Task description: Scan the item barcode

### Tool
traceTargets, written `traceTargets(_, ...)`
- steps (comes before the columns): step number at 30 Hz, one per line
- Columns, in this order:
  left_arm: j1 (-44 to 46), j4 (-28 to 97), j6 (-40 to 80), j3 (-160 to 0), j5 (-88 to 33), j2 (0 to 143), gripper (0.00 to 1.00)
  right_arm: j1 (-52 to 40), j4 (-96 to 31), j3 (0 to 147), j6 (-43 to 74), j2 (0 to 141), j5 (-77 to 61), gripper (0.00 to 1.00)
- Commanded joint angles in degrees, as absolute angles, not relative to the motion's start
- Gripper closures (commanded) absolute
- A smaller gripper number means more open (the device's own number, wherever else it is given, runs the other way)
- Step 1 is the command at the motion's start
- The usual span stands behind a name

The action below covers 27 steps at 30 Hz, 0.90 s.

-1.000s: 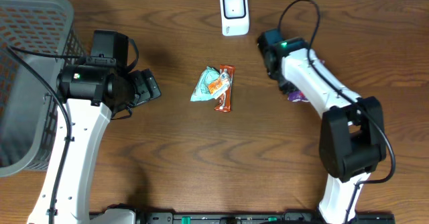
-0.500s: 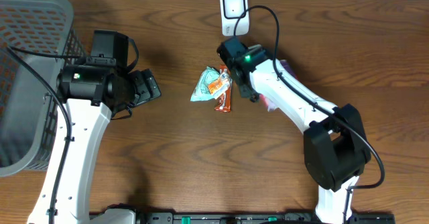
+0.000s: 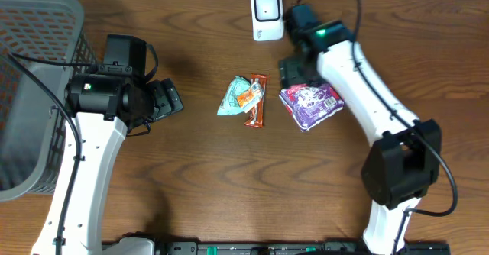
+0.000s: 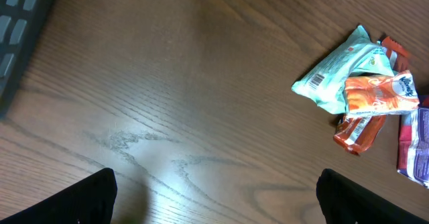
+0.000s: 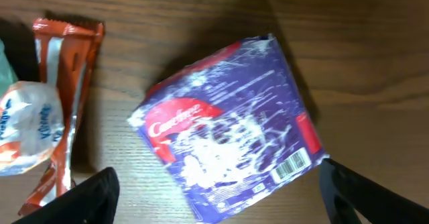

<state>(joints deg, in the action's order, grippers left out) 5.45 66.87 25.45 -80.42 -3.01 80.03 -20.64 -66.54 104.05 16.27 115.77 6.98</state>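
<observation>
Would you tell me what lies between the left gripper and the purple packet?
Overhead view: the teal packet, orange-and-white packet and orange bar, piled together; otherwise bare table.

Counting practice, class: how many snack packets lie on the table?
4: teal packet, orange pouch overlapping it, orange bar beneath that, purple packet apart on the right; more could hide underneath.

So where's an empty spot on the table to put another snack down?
Bare table lies between the left arm and right arm, and between the basket and scanner. Crowded in the middle: the snack pile and purple packet lie close together.
</observation>
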Motion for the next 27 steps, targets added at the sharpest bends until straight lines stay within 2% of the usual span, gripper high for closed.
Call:
traceTargets(1,5.19,67.05,25.12,-80.20,-2.31,79.72,0.05,-16.56,-67.13,104.77,10.59,114.54,-4.03,0.08)
traceTargets(6,5.19,67.05,25.12,-80.20,-2.31,79.72,0.05,-13.67,-68.01,103.96,5.23,114.54,-14.85,0.18)
traceTargets(10,5.19,67.05,25.10,-80.20,-2.31,79.72,0.05,-14.63,-67.77,102.19,5.02,114.54,-14.44,0.24)
traceTargets(13,5.19,67.05,25.10,-80.20,-2.31,79.72,0.05,-16.62,-67.20,100.84,5.06,114.54,-10.20,0.36)
traceTargets(14,5.19,67.05,25.12,-80.20,-2.31,79.72,0.05,-17.43,-66.81,100.33,5.08,114.54,-8.08,0.37)
traceTargets(17,5.19,67.05,25.12,-80.20,-2.31,79.72,0.05,-20.36,-65.17,98.56,5.72,114.54,-1.80,0.36)
traceTargets(20,5.19,67.05,25.12,-80.20,-2.31,79.72,0.05,-23.42,-63.88,96.49,8.93,114.54,6.76,0.29)
traceTargets(27,5.19,67.05,25.12,-80.20,-2.31,79.72,0.05,-30.20,-58.17,89.78,11.64,114.54,20.01,0.32)
